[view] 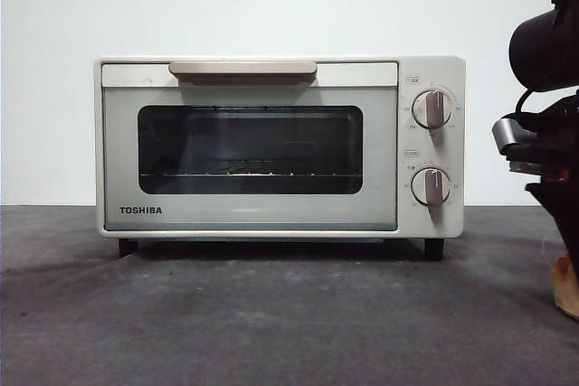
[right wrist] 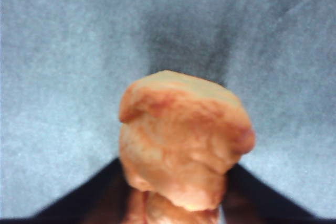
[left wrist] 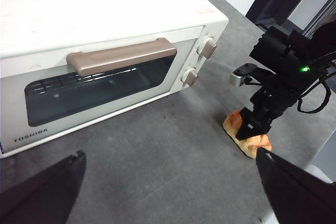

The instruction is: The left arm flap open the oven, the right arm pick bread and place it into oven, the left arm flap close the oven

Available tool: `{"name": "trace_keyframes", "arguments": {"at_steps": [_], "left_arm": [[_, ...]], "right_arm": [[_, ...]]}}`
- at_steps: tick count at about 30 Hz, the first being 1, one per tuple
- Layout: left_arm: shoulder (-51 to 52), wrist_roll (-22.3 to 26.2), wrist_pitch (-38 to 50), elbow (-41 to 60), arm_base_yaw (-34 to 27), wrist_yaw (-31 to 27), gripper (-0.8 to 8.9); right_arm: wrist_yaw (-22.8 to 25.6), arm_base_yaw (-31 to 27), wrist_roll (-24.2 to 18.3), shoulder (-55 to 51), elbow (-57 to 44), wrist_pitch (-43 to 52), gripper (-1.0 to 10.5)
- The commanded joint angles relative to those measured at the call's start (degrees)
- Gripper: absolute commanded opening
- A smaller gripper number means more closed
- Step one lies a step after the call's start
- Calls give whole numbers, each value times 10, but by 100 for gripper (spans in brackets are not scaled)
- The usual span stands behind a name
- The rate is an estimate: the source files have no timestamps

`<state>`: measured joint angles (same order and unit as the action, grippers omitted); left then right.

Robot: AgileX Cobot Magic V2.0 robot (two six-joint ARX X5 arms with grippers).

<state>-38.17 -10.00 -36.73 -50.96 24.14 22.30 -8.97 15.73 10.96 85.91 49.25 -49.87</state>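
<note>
The oven (view: 271, 146) is sitting shut on the dark table (view: 271, 323), its door flat against the front and the tan handle (view: 242, 70) untouched along the top edge. That is the first worry: the bread is already being gripped while the door is not open, so if the right arm carries it toward the oven now, it is going to bump the glass.

The right arm (left wrist: 286, 61) is standing off the oven's knob side, well clear of the cabinet, with its gripper (left wrist: 253, 128) reaching down to the table. Its jaws are clamping the bread (right wrist: 184, 145), one on each flank. The bun looks soft and lumpy, so too hard a squeeze is likely to crush it, and too slack a hold could let it slide out partway to the oven.

The left gripper (left wrist: 168, 182) is hanging in front of the oven door, jaws spread wide and holding nothing. It is no lower than the handle, I judge, so a poorly aimed hook could slip off the bar or drag the whole oven forward.
</note>
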Motion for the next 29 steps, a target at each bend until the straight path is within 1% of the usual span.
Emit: {"name": "trace_keyframes", "arguments": {"at_steps": [1,2,7,12,15,17,20,23,26,29], "left_arm": [[-2,3,0,-10,3,-1,522],[-3,3,-1,-10,3,-3,518],[-12,3,-17,-10,3,-13,436],[-35,3,-25,-11,3,-13,434],[-55,3,-28,-11,3,-12,421],[-70,3,-28,-11,3,-8,339],[-96,3,-27,-12,3,5,178],[-126,5,-27,-20,3,10,74],[-164,8,-27,-40,3,18,22],[-233,30,-28,-89,3,18,15]], "right_arm": [[-7,3,2,-1,3,1,136],[-15,3,2,-9,3,0,136],[-72,3,3,-85,3,-13,136],[-116,3,-7,-199,3,-31,136],[-157,3,-14,-272,3,-33,136],[-183,3,-14,-323,3,-33,136],[-212,3,-13,-385,3,-33,136],[-235,3,-11,-437,3,-33,136],[-243,3,-9,-485,3,-33,136],[-243,3,0,-546,3,-33,136]]}}
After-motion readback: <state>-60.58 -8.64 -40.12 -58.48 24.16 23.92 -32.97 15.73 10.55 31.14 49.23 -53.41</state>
